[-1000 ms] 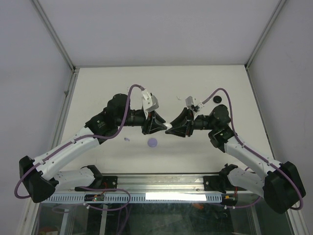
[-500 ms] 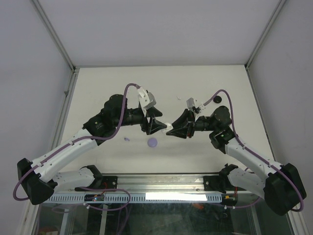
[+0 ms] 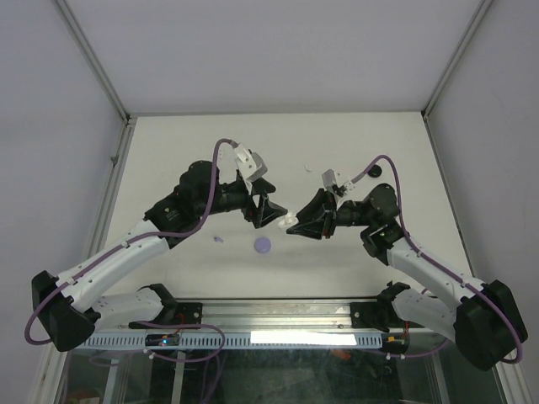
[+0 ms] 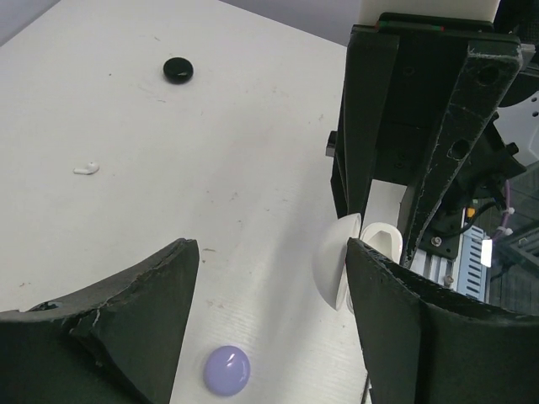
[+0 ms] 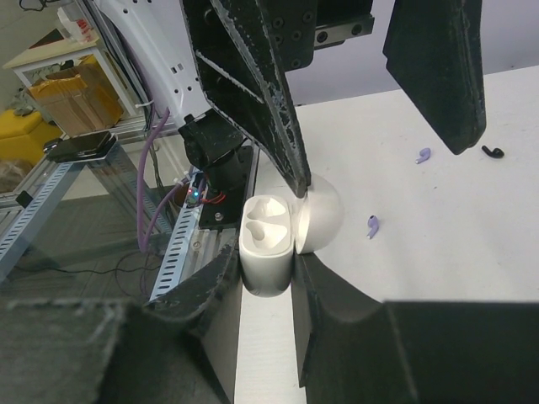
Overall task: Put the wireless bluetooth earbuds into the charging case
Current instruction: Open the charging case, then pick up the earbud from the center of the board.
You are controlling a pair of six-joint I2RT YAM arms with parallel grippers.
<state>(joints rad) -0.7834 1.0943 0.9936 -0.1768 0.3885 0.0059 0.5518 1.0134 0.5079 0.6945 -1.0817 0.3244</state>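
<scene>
My right gripper (image 5: 268,271) is shut on a white charging case (image 5: 268,236), held above the table with its lid (image 5: 320,217) swung open and both sockets empty. My left gripper (image 4: 269,286) stands open beside it, its right finger (image 4: 404,320) against the lid (image 4: 330,265). From above, the case (image 3: 290,224) sits between the left gripper (image 3: 271,212) and the right gripper (image 3: 298,225). Loose earbuds lie on the table: two lavender ones (image 5: 371,225) (image 5: 423,155), a black one (image 5: 493,151) and a white one (image 4: 86,168).
A round lavender case (image 3: 264,245) lies on the table just below the grippers, and it also shows between the left fingers (image 4: 226,370). A round black case (image 3: 375,171) sits at the back right. A metal rail (image 3: 278,316) runs along the near edge.
My left gripper has gone from shut at the case to open and has drawn back a little to the left. The right gripper has kept the case almost still.
</scene>
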